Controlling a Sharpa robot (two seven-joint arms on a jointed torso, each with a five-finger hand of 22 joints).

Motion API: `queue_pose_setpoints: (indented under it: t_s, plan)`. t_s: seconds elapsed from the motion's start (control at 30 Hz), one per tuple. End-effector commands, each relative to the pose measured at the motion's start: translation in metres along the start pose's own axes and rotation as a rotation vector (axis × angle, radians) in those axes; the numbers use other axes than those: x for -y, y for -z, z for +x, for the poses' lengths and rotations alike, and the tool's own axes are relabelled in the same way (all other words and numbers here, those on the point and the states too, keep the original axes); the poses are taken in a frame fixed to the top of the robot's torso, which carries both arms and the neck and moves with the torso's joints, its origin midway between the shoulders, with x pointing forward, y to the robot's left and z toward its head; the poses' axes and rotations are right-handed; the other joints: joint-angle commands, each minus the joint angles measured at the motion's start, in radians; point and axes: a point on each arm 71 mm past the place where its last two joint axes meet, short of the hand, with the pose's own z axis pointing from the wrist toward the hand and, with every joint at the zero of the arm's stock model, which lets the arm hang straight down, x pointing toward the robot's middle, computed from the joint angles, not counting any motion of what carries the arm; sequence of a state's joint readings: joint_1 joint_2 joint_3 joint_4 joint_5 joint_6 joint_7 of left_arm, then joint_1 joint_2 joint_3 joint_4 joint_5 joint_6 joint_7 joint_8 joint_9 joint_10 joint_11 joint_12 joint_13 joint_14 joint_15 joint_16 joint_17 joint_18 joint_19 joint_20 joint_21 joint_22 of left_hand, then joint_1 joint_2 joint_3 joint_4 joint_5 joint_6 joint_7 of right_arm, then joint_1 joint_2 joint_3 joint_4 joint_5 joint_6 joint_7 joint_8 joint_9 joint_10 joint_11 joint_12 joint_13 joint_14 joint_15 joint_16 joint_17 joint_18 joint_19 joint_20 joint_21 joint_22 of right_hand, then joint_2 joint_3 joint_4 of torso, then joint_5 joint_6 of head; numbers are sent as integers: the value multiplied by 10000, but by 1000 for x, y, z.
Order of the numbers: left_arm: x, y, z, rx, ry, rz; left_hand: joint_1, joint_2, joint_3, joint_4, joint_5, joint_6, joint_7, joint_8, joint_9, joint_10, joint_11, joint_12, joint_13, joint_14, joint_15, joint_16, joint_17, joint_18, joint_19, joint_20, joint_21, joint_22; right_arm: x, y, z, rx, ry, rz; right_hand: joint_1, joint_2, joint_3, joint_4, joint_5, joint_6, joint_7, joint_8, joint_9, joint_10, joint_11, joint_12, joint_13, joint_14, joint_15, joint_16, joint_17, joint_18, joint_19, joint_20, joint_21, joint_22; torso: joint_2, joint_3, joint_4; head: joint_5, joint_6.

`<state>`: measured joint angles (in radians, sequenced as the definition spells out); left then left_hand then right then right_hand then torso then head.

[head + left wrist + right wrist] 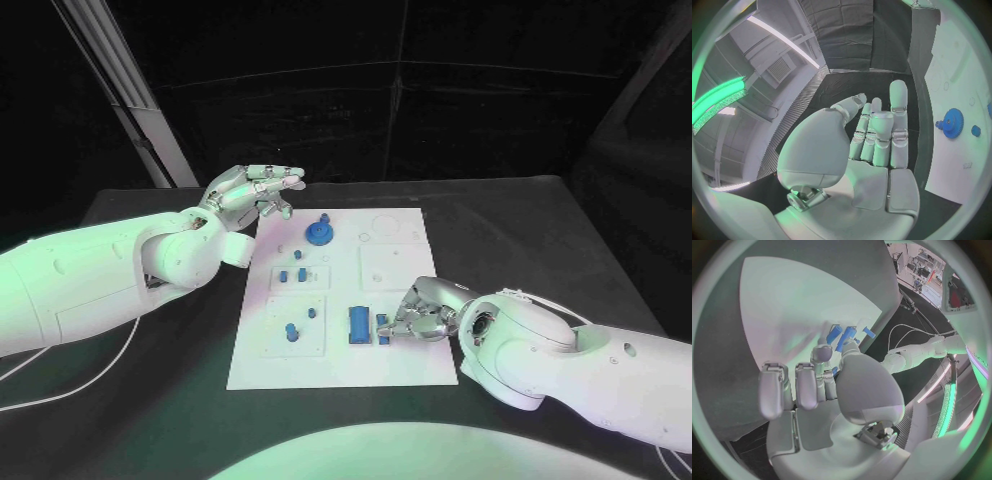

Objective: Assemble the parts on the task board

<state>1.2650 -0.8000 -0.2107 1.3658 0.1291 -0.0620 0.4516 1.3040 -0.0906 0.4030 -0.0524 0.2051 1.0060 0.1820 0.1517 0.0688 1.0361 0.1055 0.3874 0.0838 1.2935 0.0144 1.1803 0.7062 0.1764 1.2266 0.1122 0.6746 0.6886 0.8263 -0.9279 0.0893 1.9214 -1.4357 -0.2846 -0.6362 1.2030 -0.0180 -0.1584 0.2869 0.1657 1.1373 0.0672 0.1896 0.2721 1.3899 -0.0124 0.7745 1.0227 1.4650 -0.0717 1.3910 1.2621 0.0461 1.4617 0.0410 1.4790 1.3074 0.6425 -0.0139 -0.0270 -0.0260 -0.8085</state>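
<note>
The white rectangular task board (pixel 378 290) lies flat in the middle of the black table (pixel 519 215), its long side running away from the robot. On its far left part stands a round blue gear with a raised hub (pixel 320 234), also seen in the left wrist view (pixel 952 122) with a small blue piece just beside it. Nearer, on the board's left column, are two small blue pegs (pixel 294 274) side by side, and below them a small blue knob-like part (pixel 294 332) with another tiny blue piece (pixel 313 313) close by. Near the board's middle, towards the robot, a long blue rectangular block (pixel 358 324) lies lengthwise. The right hand (pixel 417 315) rests low over the board just beside that block, its fingers curled down around a small blue part (pixel 385 327); in the right wrist view the fingertips (pixel 822 354) meet at blue pieces (pixel 843 335) on the board, and the thumb hides the point of contact, so whether the part is truly pinched I cannot tell. The left hand (pixel 254 193) hovers above the table off the board's far left corner, holding nothing, its fingers (pixel 898 107) partly bent, one curled in more than the straighter one beside it. A thin white cable (pixel 87 385) trails over the table under the left arm.
</note>
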Motion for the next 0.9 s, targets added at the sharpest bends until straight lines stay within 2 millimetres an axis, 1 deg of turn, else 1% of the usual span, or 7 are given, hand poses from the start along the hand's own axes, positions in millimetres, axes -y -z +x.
queue_pose_setpoints:
  t_s: [0.03,0.13,0.27,0.47,0.77,0.9]
  plan:
    - [1,0,0,-91,62,22,-5,63,-71,-11,43,-81,-22,60,-11,-65,-24,38,-16,-76,19,-3,-14,63,57,22,-32,-11,-1,0,-1,83,142,-229,-36,0,-55,7,-45,-7,12,-62,9,-31,43,-12,12,515,-10,-58,3,-50,2,0,-54,1089,-1,-3,4,-4,-6]
    - [1,0,0,-93,64,16,-5,63,-71,-11,43,-81,-22,60,-11,-65,-24,38,-16,-76,19,-3,-14,63,57,22,-32,-11,0,0,0,-71,270,-185,-21,8,-63,1,-48,-6,12,-64,11,-35,42,-30,1,515,-10,-61,-1,-50,-1,1,-56,1085,-5,-2,8,-4,-6]
    - [1,0,0,-93,64,13,-5,63,-71,-11,43,-81,-22,60,-11,-65,-24,38,-16,-76,19,-3,-14,63,57,22,-32,-11,0,-1,1,-269,415,-159,190,24,-108,-77,-56,-5,11,-79,29,-49,41,-65,-7,510,-10,-78,-19,-47,-8,1,-65,1078,2,-7,9,-15,2]
    - [1,0,0,-95,64,9,-5,63,-71,-11,43,-81,-22,60,-11,-65,-24,38,-16,-76,19,-3,-14,63,57,22,-32,-11,-2,-2,4,-510,575,-154,500,67,-152,-196,-48,4,13,-96,54,-60,40,-92,-6,509,-12,-86,-24,-44,-17,0,-76,1067,7,-1,20,-12,-10]
    - [1,0,0,-87,61,7,-5,63,-71,-11,43,-81,-22,60,-11,-65,-24,38,-16,-76,19,-3,-14,63,57,22,-32,-11,-2,-4,5,-607,639,-117,564,78,-162,-223,-49,6,14,-100,60,-60,39,-92,-2,509,-12,-89,-25,-44,-17,0,-76,1068,9,2,4,6,-36]
    - [1,0,1,-91,61,8,-5,63,-71,-11,43,-81,-22,60,-11,-65,-24,38,-16,-76,19,-3,-14,63,57,22,-32,-11,-1,-6,5,-592,640,-35,580,146,-161,-207,-32,17,14,-100,66,-57,40,-87,4,510,-12,-86,-19,-45,-13,0,-74,1073,6,3,6,2,-42]
